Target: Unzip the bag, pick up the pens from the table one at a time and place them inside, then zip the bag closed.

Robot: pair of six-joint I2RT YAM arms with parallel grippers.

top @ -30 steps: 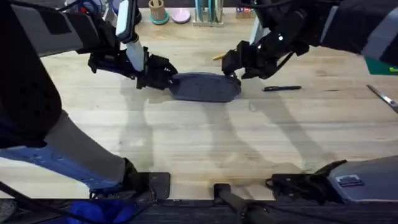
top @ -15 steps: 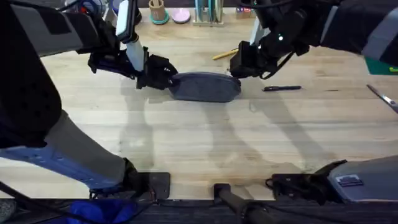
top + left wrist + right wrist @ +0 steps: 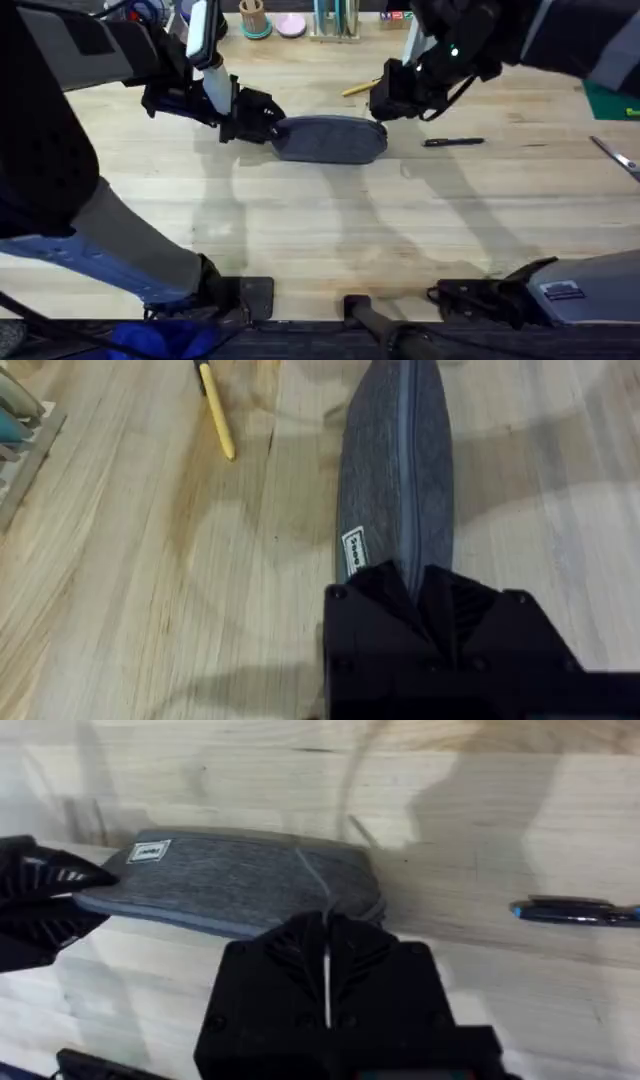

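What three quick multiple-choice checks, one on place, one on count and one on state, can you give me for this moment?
1. Where is the black pen? A on the table, beside the bag; B inside the bag; C on top of the bag.
2. How many pens lie on the table? A none; B one; C two.
3. The bag's zipper is: A shut; B half open; C fully open.

1A: the black pen lies on bare wood, apart from the bag.
2C: the yellow pen lies on the table too.
3A: the left wrist view shows the zipper closed along the length seen.
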